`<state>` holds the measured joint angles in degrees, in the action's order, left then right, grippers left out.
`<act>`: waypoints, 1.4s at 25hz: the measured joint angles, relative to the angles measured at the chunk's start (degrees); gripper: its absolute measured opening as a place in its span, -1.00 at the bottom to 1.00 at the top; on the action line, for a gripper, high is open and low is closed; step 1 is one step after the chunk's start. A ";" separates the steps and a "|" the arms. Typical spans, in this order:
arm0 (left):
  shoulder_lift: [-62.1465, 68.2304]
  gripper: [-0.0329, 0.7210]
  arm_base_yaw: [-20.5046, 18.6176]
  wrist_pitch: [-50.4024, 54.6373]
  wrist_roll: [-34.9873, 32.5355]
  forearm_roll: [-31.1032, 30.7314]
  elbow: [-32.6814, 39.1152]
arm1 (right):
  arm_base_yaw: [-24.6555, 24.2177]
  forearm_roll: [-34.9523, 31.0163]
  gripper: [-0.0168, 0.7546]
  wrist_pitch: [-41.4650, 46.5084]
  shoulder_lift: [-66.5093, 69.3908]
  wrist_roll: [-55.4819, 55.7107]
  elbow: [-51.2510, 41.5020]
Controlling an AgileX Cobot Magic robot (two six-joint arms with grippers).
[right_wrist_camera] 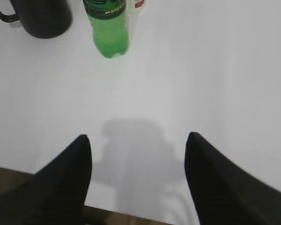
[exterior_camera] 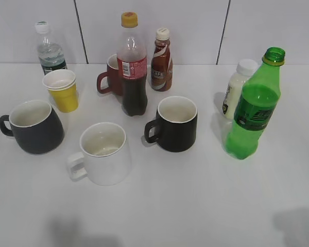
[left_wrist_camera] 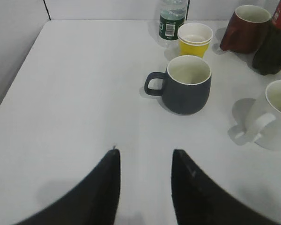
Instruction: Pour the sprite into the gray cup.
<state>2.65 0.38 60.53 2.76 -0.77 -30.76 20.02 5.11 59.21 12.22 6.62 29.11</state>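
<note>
the gray cup [exterior_camera: 33, 127] sits at the worktop's [exterior_camera: 195, 206] left edge, handle outward, well apart from the sprite [exterior_camera: 252, 113] standing uncapped far right, just beside a white bottle [exterior_camera: 237, 87]. the left gripper [left_wrist_camera: 144, 180] hangs open and empty near the cup; the right gripper [right_wrist_camera: 136, 176], wide open and empty, faces the sprite. best to grasp the sprite mid-body, keeping it upright, and avoid nudging the white bottle.

You see a white table [exterior_camera: 195, 206] against a white tiled wall [exterior_camera: 195, 25] with dark grout lines; lighting even, soft shadows.
</note>
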 joint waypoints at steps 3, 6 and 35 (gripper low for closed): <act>0.00 -0.14 0.00 0.00 -0.05 0.07 0.00 | 0.00 -1.26 0.24 0.05 0.00 0.05 0.00; 0.00 -0.14 0.00 -0.07 -0.05 0.07 0.00 | 0.00 -1.53 0.24 0.05 0.00 0.05 0.00; -2.98 -0.28 0.07 -0.15 -0.05 -0.13 0.05 | -13.82 -1.14 0.23 0.16 -12.74 -0.58 -0.16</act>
<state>-0.33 0.45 60.38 2.70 -0.90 -30.71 6.20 3.97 59.37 -0.52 6.04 28.95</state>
